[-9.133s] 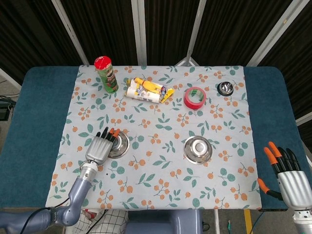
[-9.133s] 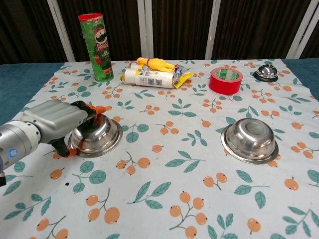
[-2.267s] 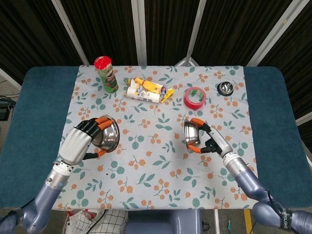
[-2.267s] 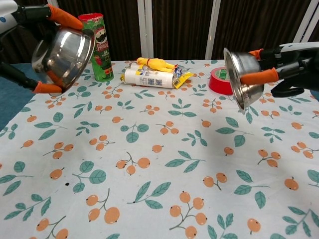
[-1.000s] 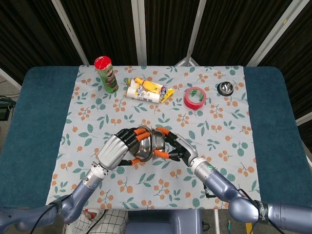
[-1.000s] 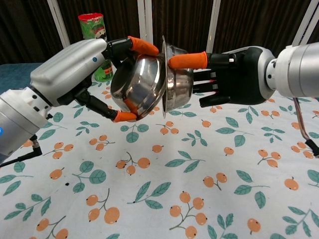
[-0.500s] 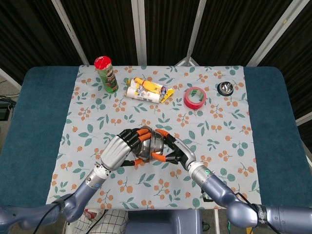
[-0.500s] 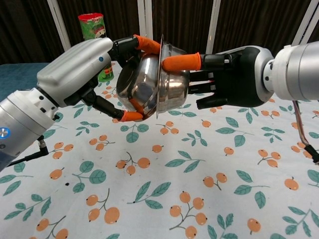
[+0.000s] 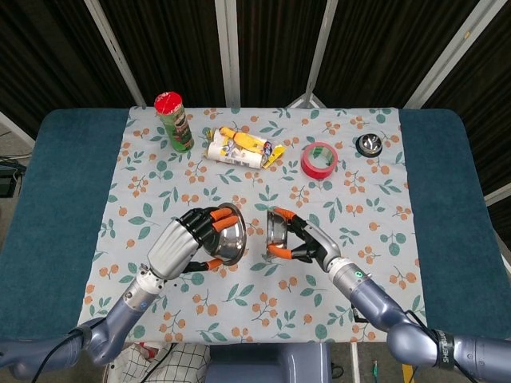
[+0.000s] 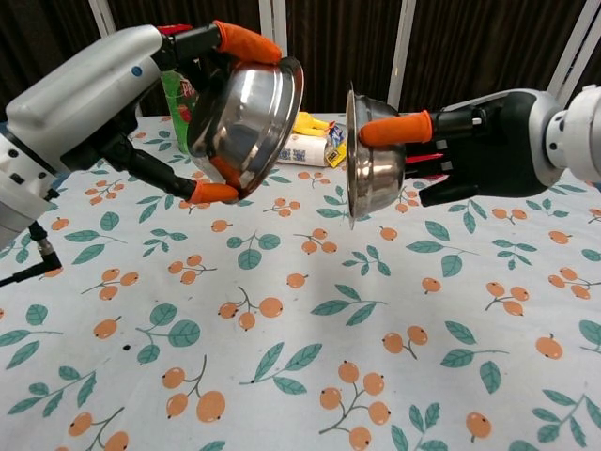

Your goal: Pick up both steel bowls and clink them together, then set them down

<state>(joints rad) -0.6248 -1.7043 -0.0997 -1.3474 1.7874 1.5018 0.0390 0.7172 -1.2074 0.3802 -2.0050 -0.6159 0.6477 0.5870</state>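
While both arms hang above the floral cloth (image 9: pixel 375 171), the left hand (image 9: pixel 177 246) grips one steel bowl (image 10: pixel 246 120) with orange-tipped fingers clasping its outside, and the right hand (image 10: pixel 488 141) grips the other steel bowl (image 10: pixel 374 171), thumb against the outer wall. The two bowls are lifted off the table, tipped on their sides, rims facing each other with a clear gap between them

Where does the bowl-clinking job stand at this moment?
Picking up is done: the left hand holds the left bowl and the right hand holds the right bowl, both off the tablecloth. They touched a moment ago; now a gap separates them. Setting both down remains.
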